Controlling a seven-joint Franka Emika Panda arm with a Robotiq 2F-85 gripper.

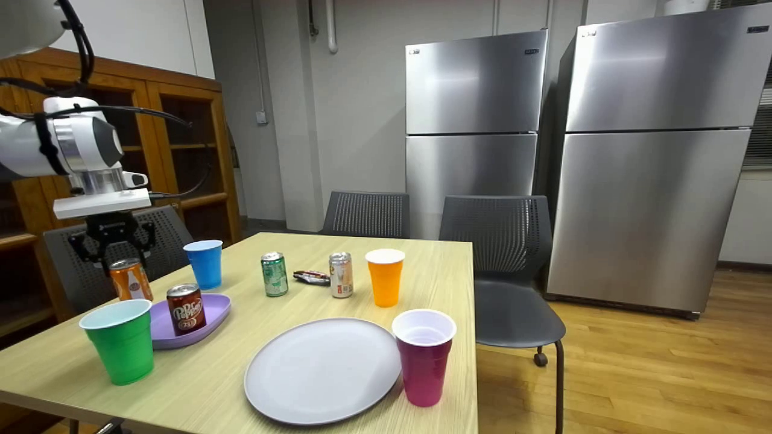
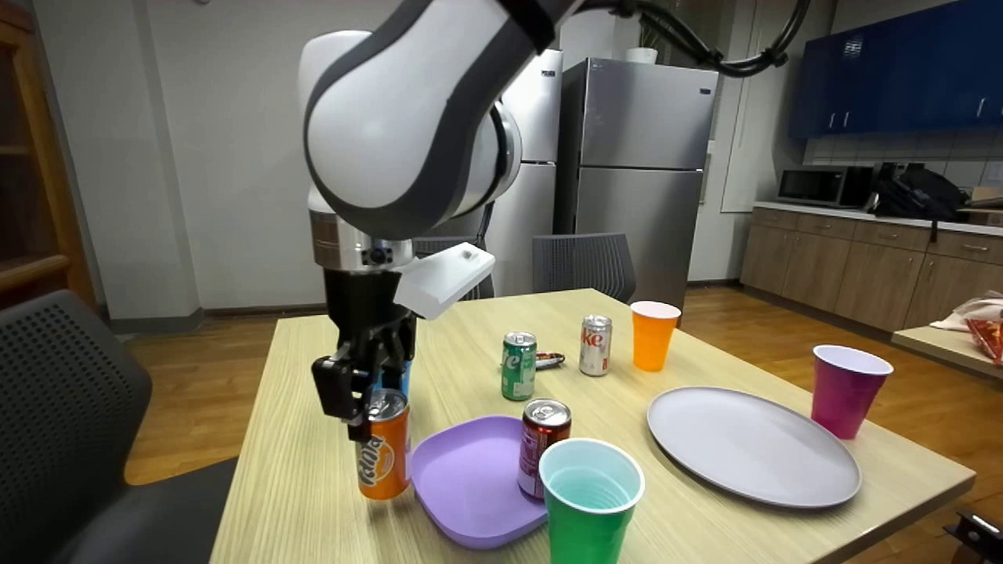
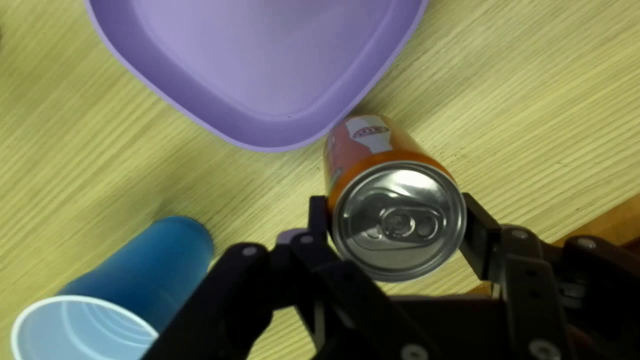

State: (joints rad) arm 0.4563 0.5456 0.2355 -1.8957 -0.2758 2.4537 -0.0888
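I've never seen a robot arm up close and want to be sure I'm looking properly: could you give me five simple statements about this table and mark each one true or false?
1. The pincer has hold of the orange can. True.
2. The blue cup lies on its side. False: it stands upright, mouth up.
3. The Dr Pepper can stands on the purple plate. True.
4. The magenta cup stands in the middle of the grey plate. False: it stands beside that plate, past its rim.
5. A dark wrapper lies near the silver can. True.
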